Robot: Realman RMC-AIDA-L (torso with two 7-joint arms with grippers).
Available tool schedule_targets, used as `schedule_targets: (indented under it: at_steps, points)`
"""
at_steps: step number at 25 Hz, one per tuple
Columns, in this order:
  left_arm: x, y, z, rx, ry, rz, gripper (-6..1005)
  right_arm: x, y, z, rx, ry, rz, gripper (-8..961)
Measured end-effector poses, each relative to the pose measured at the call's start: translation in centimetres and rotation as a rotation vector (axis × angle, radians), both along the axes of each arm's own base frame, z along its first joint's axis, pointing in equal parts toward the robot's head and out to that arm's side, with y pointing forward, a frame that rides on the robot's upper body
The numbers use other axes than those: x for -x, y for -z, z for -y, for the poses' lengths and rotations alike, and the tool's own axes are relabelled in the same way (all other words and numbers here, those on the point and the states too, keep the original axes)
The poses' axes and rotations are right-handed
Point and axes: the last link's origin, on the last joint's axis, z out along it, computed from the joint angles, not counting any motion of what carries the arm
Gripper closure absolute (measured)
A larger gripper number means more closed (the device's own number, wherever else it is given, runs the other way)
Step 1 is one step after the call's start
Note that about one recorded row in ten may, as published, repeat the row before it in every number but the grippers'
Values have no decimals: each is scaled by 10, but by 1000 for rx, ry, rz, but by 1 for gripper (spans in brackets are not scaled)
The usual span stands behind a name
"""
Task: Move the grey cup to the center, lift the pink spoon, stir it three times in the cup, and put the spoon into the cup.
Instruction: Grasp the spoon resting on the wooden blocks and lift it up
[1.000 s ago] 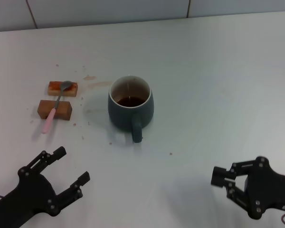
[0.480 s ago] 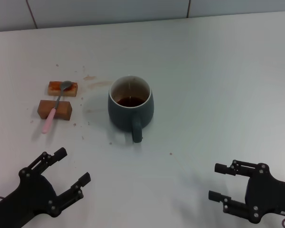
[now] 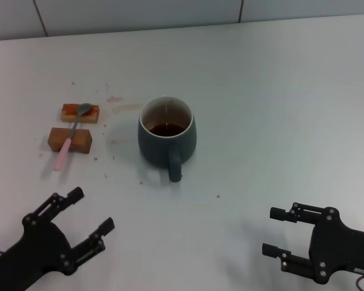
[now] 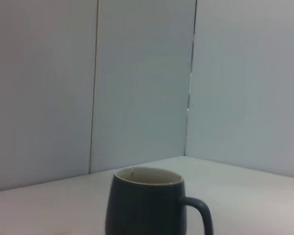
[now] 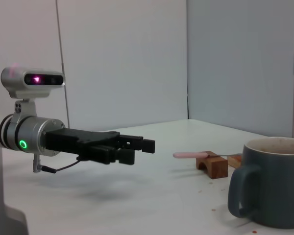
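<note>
The grey cup (image 3: pixel 167 136) stands mid-tabletop (image 3: pixel 279 109), handle toward me, so I judge the spoon pickup is the step in hand. The pink spoon (image 3: pixel 70 137) lies bridged across two brown blocks (image 3: pixel 70 139), left of the cup. My left gripper (image 3: pixel 91 215) hangs nearest, fingers spread; my right gripper (image 3: pixel 272 231) waits low right, fingers spread too. Next I'd reach forward over the handle and pinch it.

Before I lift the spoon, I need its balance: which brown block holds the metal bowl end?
The far block, the more orange one; the pink spoon rests its handle on the near block.
</note>
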Motion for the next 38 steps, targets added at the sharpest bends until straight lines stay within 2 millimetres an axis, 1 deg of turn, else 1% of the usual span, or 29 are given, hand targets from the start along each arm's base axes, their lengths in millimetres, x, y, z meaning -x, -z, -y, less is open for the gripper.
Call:
schedule_targets:
  at_steps: [3, 4, 5, 6, 7, 8, 10, 13, 14, 15, 16, 17, 20, 21, 25, 26, 29, 30, 31, 33, 34, 38]
  points:
    - [-1, -5, -1, -31, -58, 81, 193, 0, 1, -1, 0, 1, 2, 328]
    - [-1, -10, -3, -52, -95, 138, 193, 0, 1, -1, 0, 1, 2, 328]
    - [-2, -16, -5, -72, -141, 220, 193, 0, 1, -1, 1, 1, 2, 328]
    - [0, -30, -10, -93, -219, 366, 193, 0, 1, -1, 1, 2, 2, 328]
    - [2, -38, -13, -88, -273, 470, 194, 0, 1, -1, 1, 2, 2, 328]
    - [2, -38, -13, -88, -273, 470, 195, 0, 1, -1, 2, 3, 1, 328]
    - [6, -51, -19, -65, -350, 624, 196, 0, 1, -1, 2, 2, 0, 328]
    - [6, -51, -19, -65, -350, 624, 199, 1, 2, -1, 6, -1, 2, 328]
    - [12, -65, -26, -2, -439, 811, 200, 1, 2, -1, 8, -3, 3, 328]
    - [15, -68, -29, 47, -492, 903, 200, 1, 2, -1, 10, -5, 4, 328]
    - [15, -68, -29, 47, -492, 903, 200, 1, 2, 0, 11, -9, 6, 328]
    - [22, -69, -32, 111, -602, 1045, 200, 1, 2, 0, 11, -10, 7, 328]
    - [27, -66, -33, 150, -675, 1124, 200, 1, 2, 0, 11, -11, 7, 328]
    - [29, -62, -33, 186, -725, 1179, 200, 1, 2, 0, 10, -11, 8, 328]
    - [31, -56, -32, 209, -773, 1221, 201, 0, 1, -1, 10, -12, 9, 328]
    - [33, -48, -30, 231, -826, 1252, 201, 1, 1, -1, 10, -14, 9, 328]
    - [32, -38, -30, 272, -873, 1281, 201, 1, 1, -2, 9, -16, 10, 328]
    - [32, -38, -30, 272, -873, 1281, 201, 1, 1, -3, 9, -18, 10, 328]
    - [29, -32, -32, 310, -898, 1296, 201, 2, 1, -4, 9, -21, 10, 328]
    - [28, -29, -32, 324, -908, 1299, 201, 2, 1, -4, 9, -23, 10, 329]
    - [26, -23, -34, 354, -933, 1308, 200, 2, 1, -5, 9, -23, 10, 329]
    - [25, -19, -35, 367, -952, 1315, 200, 3, 1, -5, 9, -26, 11, 329]
